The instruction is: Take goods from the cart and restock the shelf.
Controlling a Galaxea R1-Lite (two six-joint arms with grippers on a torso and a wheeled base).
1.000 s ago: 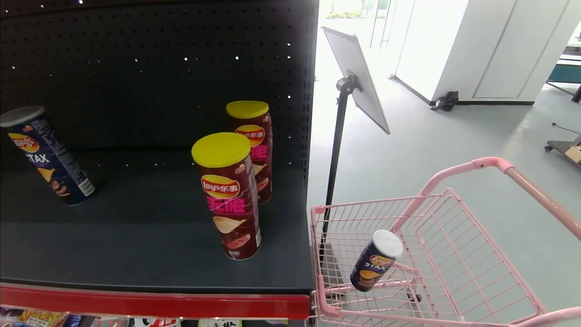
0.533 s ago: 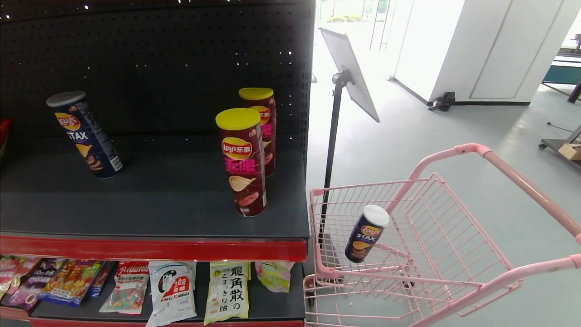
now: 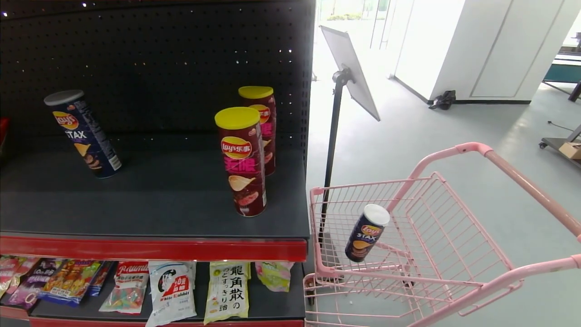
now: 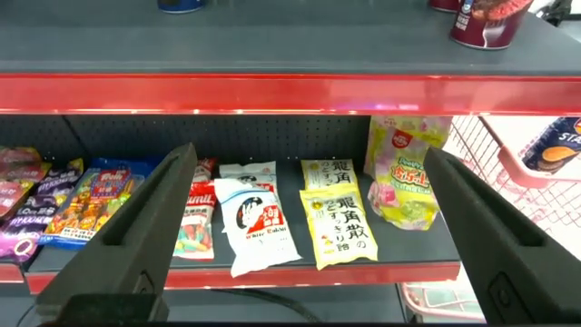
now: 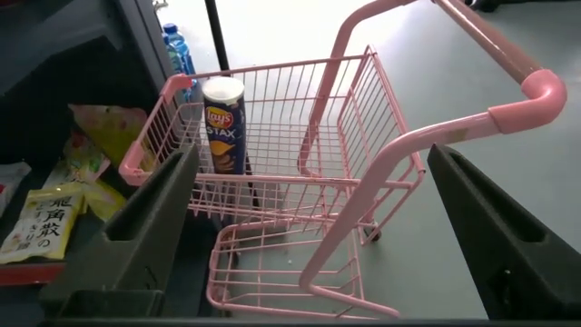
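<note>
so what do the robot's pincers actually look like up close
The left pincer and right pincer look alike. Each has two long, dark grey, matte fingers, flat-faced and tapering to blunt tips, with a small round hole near one finger's base.

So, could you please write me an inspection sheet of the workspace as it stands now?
Surface: dark grey shelf board with red front edge, carrying three cans.
Job's things: dark blue chip can with white lid stands in the pink wire cart; front maroon can with yellow lid, rear maroon can with yellow lid and dark blue can with grey lid are on the shelf.
Clutter: flat snack bags on the lower shelf.
Hands: left hand open, facing the lower shelf; right hand open, facing the cart.
Cables: what looks like a thin dark cable on the floor, far right.
Surroundings: white sign board on black stand.
</note>
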